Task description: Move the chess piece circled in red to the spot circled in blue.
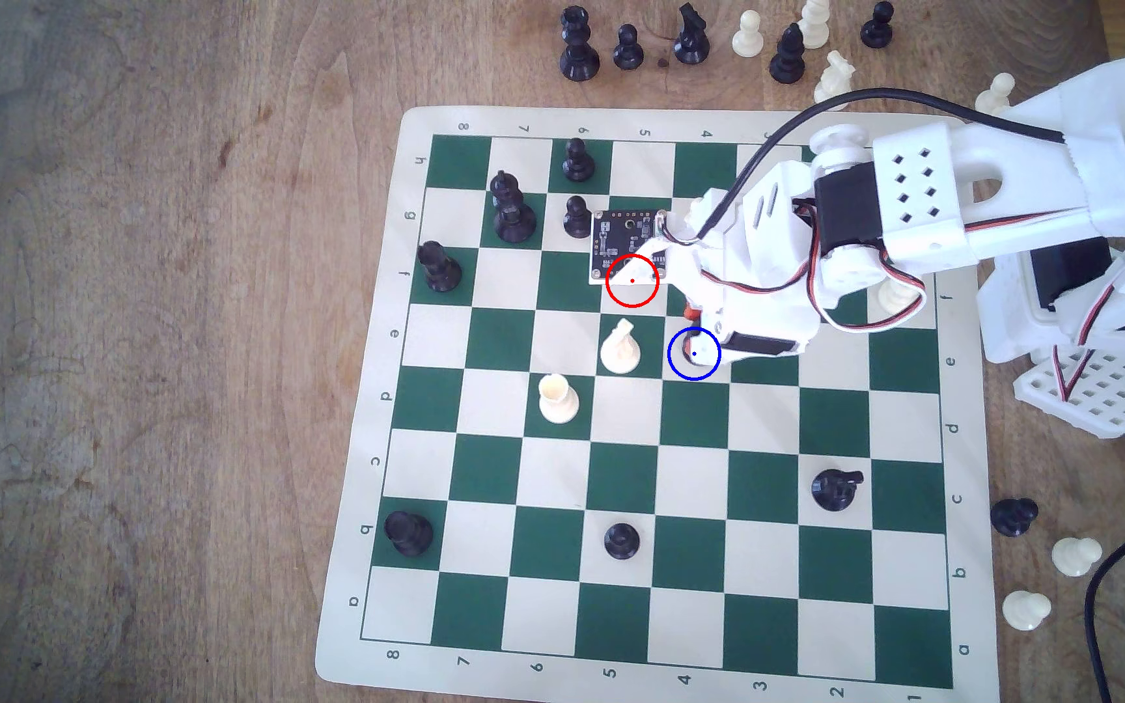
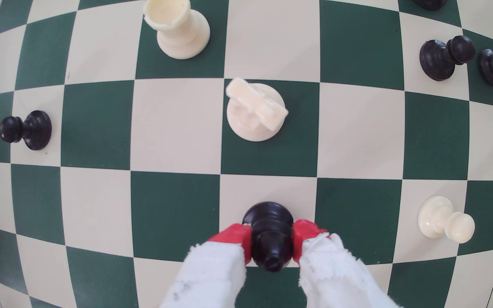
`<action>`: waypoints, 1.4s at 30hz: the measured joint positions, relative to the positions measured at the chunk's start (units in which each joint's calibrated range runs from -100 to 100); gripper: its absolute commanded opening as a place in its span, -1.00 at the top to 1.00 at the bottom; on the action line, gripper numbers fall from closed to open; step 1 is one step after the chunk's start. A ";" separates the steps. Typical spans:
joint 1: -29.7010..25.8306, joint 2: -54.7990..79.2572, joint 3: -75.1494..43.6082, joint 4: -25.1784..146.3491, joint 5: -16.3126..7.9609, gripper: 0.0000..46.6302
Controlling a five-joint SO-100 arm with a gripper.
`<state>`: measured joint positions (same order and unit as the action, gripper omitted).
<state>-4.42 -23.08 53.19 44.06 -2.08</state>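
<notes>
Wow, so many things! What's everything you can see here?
chess board: one, green and cream, on the wooden table.
chess piece: one, black, at the blue-ringed spot.
other black pieces: about seven on the board, about six off it.
cream pieces: at least four on the board, about six off it.
red ring: one, drawn near the blue one.
arm: one, white, reaching in from the exterior view's right.
gripper: one, white, red jaws shut on the chess piece.
</notes>
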 measured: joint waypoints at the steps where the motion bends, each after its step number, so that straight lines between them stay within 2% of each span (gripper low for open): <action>1: 0.07 0.00 0.00 0.00 0.00 0.62; 4: 0.59 0.00 0.00 0.00 0.00 0.22; 9: 1.47 0.00 0.00 0.56 -0.05 0.03; 19: 2.06 -9.05 0.00 8.92 -0.05 0.01; 24: -1.47 -17.26 1.63 15.54 -0.44 0.04; 30: -1.84 -29.83 10.30 17.69 -0.54 0.21; 31: -1.40 -32.43 12.38 17.37 -0.54 0.39; 34: 0.59 -39.55 16.00 15.14 -0.78 0.55; 36: 1.40 -42.82 18.44 9.24 -0.39 0.94; 38: 2.29 -44.24 20.06 5.58 -0.20 0.99; 40: 1.84 -46.84 25.12 -2.55 1.56 0.99; 42: 2.51 -47.93 26.66 -6.85 1.71 0.99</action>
<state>-1.92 -71.01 79.85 37.21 -0.37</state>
